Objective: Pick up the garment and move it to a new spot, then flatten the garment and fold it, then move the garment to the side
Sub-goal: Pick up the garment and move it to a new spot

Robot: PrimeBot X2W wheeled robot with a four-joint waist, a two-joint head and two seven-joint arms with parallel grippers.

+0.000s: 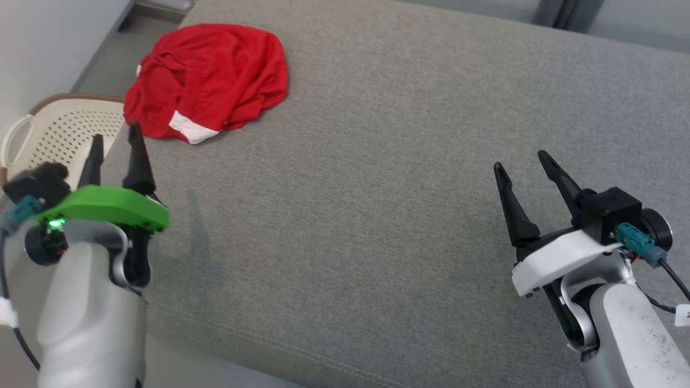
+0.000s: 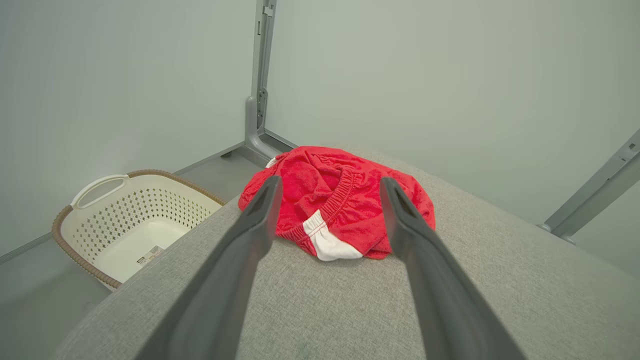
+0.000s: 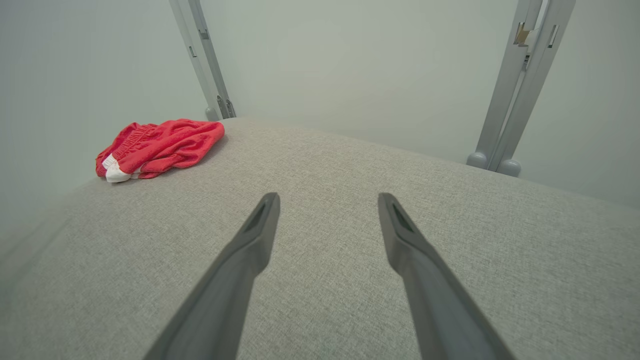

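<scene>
The red garment (image 1: pixel 207 81) lies bunched in a loose heap at the far left corner of the gray cloth-covered counter (image 1: pixel 377 188). Its elastic waistband and a white patch are turned toward the robot, and nothing holds it. The left pincer (image 1: pixel 115 132) hovers just short of it, jaws spread wide and empty. In the left wrist view the heap sits between the fingers, which looks like a stance for the first pick-up. The right pincer (image 1: pixel 520 160) is likewise wide open and empty, well apart over the bare right side, probably placed to help with spreading. The heap lies close to the counter's left edge, and a white laundry basket (image 1: pixel 59 126) stands on the floor just beyond that edge, so a careless pull leftward could drop the cloth off. The broad bare middle and right of the counter offer plenty of room for laying it flat.
</scene>
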